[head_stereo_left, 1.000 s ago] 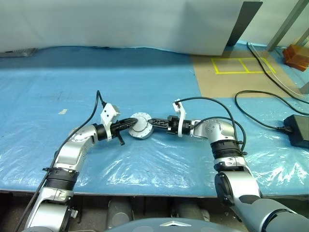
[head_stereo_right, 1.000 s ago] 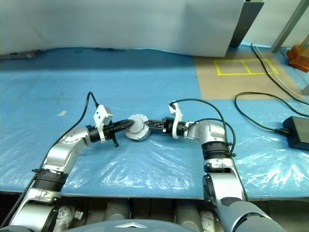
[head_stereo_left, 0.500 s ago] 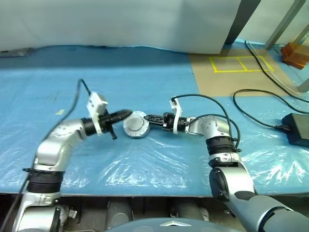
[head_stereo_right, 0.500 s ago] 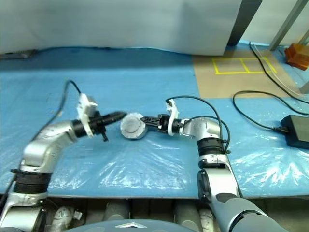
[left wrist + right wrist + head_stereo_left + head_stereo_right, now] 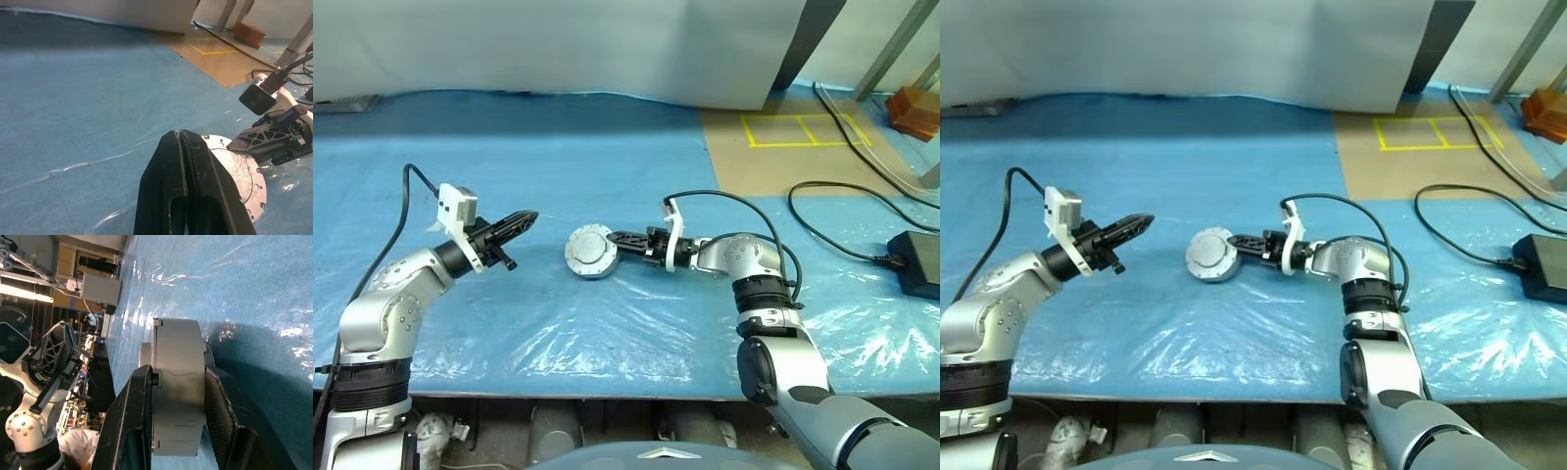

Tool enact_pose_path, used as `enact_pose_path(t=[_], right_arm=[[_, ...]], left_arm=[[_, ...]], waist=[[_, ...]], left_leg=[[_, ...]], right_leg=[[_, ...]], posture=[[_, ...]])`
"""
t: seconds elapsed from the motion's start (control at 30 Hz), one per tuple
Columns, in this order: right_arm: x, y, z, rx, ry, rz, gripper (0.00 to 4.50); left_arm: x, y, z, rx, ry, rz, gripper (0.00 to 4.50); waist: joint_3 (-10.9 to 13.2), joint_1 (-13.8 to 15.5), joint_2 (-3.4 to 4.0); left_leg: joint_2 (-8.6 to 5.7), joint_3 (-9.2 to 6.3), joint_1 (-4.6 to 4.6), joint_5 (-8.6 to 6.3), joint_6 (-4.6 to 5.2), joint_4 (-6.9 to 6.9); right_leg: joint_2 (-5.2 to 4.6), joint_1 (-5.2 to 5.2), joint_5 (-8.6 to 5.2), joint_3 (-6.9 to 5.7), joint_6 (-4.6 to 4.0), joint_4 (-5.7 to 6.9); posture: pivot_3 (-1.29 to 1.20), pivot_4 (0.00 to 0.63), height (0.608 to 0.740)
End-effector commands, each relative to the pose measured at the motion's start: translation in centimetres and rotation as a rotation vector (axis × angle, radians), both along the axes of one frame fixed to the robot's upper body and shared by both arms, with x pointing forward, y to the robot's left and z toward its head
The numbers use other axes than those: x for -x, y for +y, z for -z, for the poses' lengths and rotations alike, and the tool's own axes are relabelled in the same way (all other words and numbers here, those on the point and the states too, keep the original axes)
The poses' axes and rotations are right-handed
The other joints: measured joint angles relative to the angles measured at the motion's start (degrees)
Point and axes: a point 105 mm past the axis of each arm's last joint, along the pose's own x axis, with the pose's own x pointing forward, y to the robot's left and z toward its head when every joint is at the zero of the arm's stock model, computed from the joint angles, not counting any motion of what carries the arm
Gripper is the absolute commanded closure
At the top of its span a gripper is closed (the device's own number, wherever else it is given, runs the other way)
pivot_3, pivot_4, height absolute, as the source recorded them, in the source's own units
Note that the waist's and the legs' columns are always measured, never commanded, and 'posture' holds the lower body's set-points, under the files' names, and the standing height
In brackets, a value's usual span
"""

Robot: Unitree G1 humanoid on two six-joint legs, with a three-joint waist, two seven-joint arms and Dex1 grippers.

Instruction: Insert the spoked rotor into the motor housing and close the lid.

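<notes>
Two grippers were over the blue-covered tabletop (image 5: 636, 166). The right gripper (image 5: 615, 238) had its fingers (image 5: 139, 416) clamped on the rim of the motor housing (image 5: 590, 252), a round silver part with its lid on, held nearly flat. The left gripper (image 5: 527, 217) hovered well apart from the housing, to its left, fingers (image 5: 172, 181) pressed together and holding nothing, tips pointing toward it.

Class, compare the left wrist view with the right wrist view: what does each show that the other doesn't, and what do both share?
Left wrist view alone: the motor housing's flat lid face with rim screw holes, the yellow taped square on the tabletop, and the shut left gripper clear of the housing. Right wrist view alone: the housing's side wall clamped between the right gripper's fingers. Both share the housing, the right gripper and the blue sheet.
</notes>
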Motion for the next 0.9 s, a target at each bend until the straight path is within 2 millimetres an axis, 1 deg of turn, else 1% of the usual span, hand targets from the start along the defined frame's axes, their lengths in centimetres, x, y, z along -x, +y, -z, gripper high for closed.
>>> enact_pose_path(t=[0.03, 0.1, 0.13, 0.27, 0.3, 0.37, 0.4, 0.5, 0.6, 0.67, 0.7, 0.77, 0.8, 0.9], right_arm=[[-0.3, 0.4, -0.7, 0.008, -0.029, -0.003, 3.39], [-0.7, 0.4, -0.5, 0.019, -0.022, 0.017, 3.39], [-0.7, 0.4, -0.8, 0.005, -0.02, 0.015, 3.39], [-1.4, 0.3, -2.9, -0.102, -0.009, 0.036, 3.39], [-1.5, 0.2, -3.7, -0.15, -0.002, 0.037, 3.39], [-1.4, -0.2, -6.0, -0.287, 0.003, 0.014, 3.39], [-1.3, -0.4, -6.8, -0.323, -0.002, 0.006, 3.39], [-1.1, -0.4, -8.0, -0.365, -0.015, -0.004, 3.39], [-1.0, -0.4, -9.3, -0.414, -0.042, -0.012, 3.39], [-0.8, -0.2, -10.2, -0.442, -0.062, -0.023, 3.39], [-0.7, 0.1, -10.8, -0.452, -0.073, -0.033, 3.39], [-0.4, 0.6, -11.9, -0.471, -0.099, -0.055, 3.39], [-0.4, 0.7, -12.2, -0.474, -0.105, -0.058, 3.39], [-0.3, 0.9, -13.2, -0.503, -0.122, -0.067, 3.39]], left_arm=[[0.0, 0.1, -0.9, 0.003, -0.037, -0.008, 4.44], [0.0, -0.1, -0.9, 0.005, -0.036, -0.008, 4.44], [0.0, -0.1, -0.9, 0.008, -0.035, -0.008, 4.44], [0.3, -0.5, -0.1, 0.011, -0.005, 0.004, 4.44], [0.5, -0.6, 0.2, 0.013, 0.006, 0.009, 4.44], [1.4, -0.8, 0.3, 0.1, 0.04, 0.053, 4.44], [1.7, -0.7, 0.2, 0.142, 0.053, 0.059, 4.44], [2.0, 0.2, 0.3, 0.213, 0.076, 0.031, 4.44], [1.7, 1.2, -0.5, 0.333, 0.072, -0.019, 4.44], [1.8, 1.2, -0.8, 0.398, 0.081, -0.028, 4.44], [1.8, 1.1, -1.1, 0.465, 0.084, -0.025, 4.44], [2.7, 0.5, -2.3, 0.626, 0.085, 0.04, 4.04], [2.9, 0.2, -2.4, 0.661, 0.096, 0.056, 3.81], [3.3, -1.0, -1.6, 0.699, 0.149, 0.061, 2.82]], waist=[[0.0, -0.06, 0.0], [0.0, -0.04, 0.0], [0.0, -0.05, 0.0], [0.0, 0.03, 0.0], [0.01, 0.07, 0.0], [0.02, 0.11, -0.01], [0.03, 0.16, -0.02], [0.04, 0.31, -0.05], [0.04, 0.35, -0.05], [0.04, 0.41, -0.05], [0.04, 0.41, -0.05], [0.05, 0.5, -0.06], [0.06, 0.52, -0.08], [0.07, 0.64, -0.11]], left_leg=[[0.0, 0.0, 0.01, 0.0, 0.0, 0.01], [0.0, 0.0, 0.01, 0.0, 0.0, 0.02], [0.0, 0.0, 0.01, 0.0, 0.0, 0.04], [0.0, 0.0, 0.01, 0.0, 0.0, 0.09], [0.0, 0.0, -0.01, 0.0, 0.0, 0.1], [-0.01, -0.01, -0.12, 0.0, 0.0, 0.11], [-0.01, -0.01, -0.25, 0.0, 0.0, 0.14], [0.01, -0.05, -0.66, 0.01, 0.01, 0.21], [0.07, -0.11, -0.69, 0.01, 0.0, 0.25], [0.06, -0.11, -0.7, 0.0, 0.0, 0.33], [0.06, -0.11, -0.72, 0.0, 0.0, 0.39], [0.05, -0.12, -0.73, 0.0, 0.0, 0.46], [0.06, -0.13, -0.75, 0.0, -0.01, 0.52], [0.08, -0.18, -0.77, 0.0, -0.01, 0.57]], right_leg=[[0.0, 0.0, 0.0, 0.01, 0.0, 0.01], [0.0, 0.0, 0.0, 0.01, 0.0, 0.02], [-0.01, 0.0, 0.0, 0.01, 0.0, 0.03], [-0.01, 0.0, 0.0, 0.01, 0.0, 0.08], [-0.01, 0.0, 0.0, 0.01, 0.0, 0.08], [-0.02, -0.05, 0.0, 0.0, 0.01, 0.03], [-0.01, -0.14, 0.01, -0.01, 0.01, 0.03], [0.05, -0.52, 0.02, -0.04, 0.01, 0.1], [0.1, -0.55, 0.02, -0.08, 0.01, 0.13], [0.08, -0.54, 0.02, -0.06, 0.01, 0.15], [0.07, -0.54, 0.02, -0.06, 0.01, 0.18], [0.06, -0.54, 0.03, -0.06, 0.02, 0.23], [0.06, -0.55, 0.03, -0.06, 0.02, 0.26], [0.06, -0.57, 0.02, -0.07, 0.01, 0.34]], posture=[[0.0, 0.15, 0.74], [0.0, 0.15, 0.74], [0.0, 0.15, 0.74], [0.0, 0.15, 0.74], [0.0, 0.15, 0.74], [0.0, 0.15, 0.74], [0.0, 0.15, 0.74], [0.0, 0.15, 0.74], [0.0, 0.15, 0.74], [0.0, 0.15, 0.74], [0.0, 0.15, 0.74], [0.0, 0.15, 0.74], [0.0, 0.15, 0.74], [0.0, 0.15, 0.74]])
